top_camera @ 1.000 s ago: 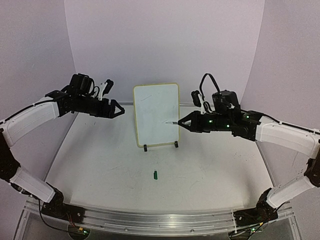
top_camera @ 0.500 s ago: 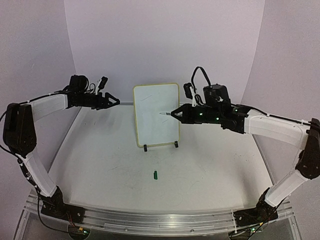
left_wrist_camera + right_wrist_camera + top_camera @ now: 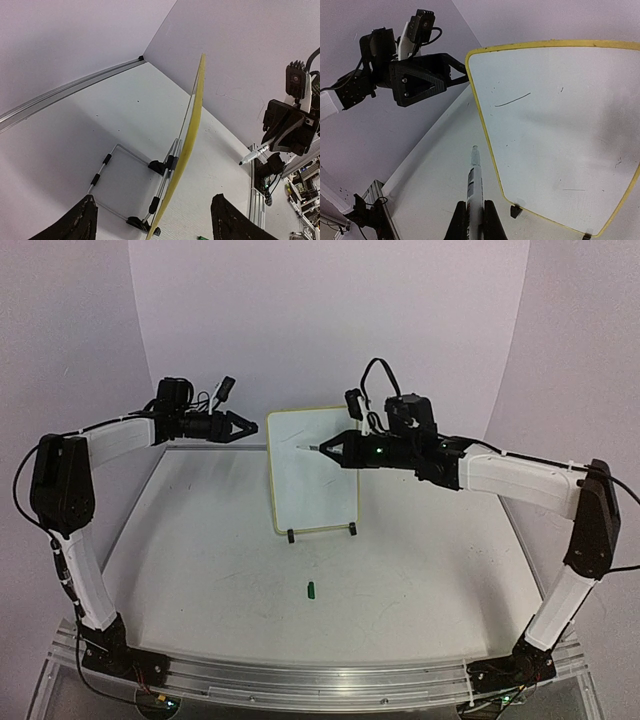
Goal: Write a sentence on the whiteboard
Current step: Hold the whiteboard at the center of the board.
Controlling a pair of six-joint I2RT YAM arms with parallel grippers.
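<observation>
The whiteboard [image 3: 312, 475], white with a thin yellow rim, leans upright on a wire stand at the table's middle back. In the right wrist view its face [image 3: 555, 130] carries only a short dark stroke [image 3: 512, 100] and a few faint marks; the sentence does not show. My right gripper [image 3: 338, 450] is shut on a white pen [image 3: 475, 180]. The pen's bare tip [image 3: 303, 448] points at the board's upper left, a little off its face. My left gripper [image 3: 248, 427] stands open just left of the board's upper left edge [image 3: 192, 130], with nothing between its fingers [image 3: 75, 225].
A small green pen cap [image 3: 311, 589] lies on the table in front of the board. The wire stand [image 3: 115, 170] with black feet [image 3: 291, 536] reaches back behind the board. Purple walls close in the back and both sides.
The right gripper has carried the pen up and to the left, from the board's right middle to its upper left. The left gripper has swung right toward the board's upper left edge, staying open.
</observation>
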